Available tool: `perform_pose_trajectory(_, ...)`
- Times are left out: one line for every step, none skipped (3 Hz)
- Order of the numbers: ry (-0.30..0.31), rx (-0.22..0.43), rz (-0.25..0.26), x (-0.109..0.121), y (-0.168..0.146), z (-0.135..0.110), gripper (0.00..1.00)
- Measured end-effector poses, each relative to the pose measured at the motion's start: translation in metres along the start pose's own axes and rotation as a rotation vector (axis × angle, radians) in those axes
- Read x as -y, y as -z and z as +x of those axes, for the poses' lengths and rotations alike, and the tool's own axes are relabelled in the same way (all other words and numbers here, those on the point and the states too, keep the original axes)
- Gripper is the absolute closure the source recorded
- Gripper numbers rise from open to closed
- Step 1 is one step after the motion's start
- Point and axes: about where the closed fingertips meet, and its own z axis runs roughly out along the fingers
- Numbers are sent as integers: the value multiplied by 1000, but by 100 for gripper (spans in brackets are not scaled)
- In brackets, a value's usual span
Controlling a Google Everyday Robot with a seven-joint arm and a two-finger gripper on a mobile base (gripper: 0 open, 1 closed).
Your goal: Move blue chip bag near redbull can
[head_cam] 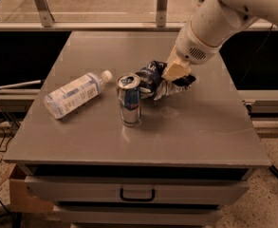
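Note:
The redbull can [129, 100] stands upright on the grey table [186, 132], left of the middle. The blue chip bag [156, 80], crumpled dark blue with silver patches, lies just right of and behind the can, close to touching it. My gripper [176, 75] comes down from the white arm at the upper right and is opening at the bag's right end, with one cream finger [175, 71] above the bag and a dark one under it.
A clear plastic water bottle [76, 94] with a white cap lies on its side left of the can. A drawer with a handle [137, 194] sits below the table's front edge. A railing runs behind the table.

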Motion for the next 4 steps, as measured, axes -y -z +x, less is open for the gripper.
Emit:
perform_pose_trajectory(1,2,-9,-2,-3,0,37)
perform_pose_trajectory(5,4,-17,-3,-5,0,5)
perform_pose_trajectory(5,-10,-14,-3,-5,6,0)
perform_pose_trajectory(7,-38,-7,-2,-2,16,0)
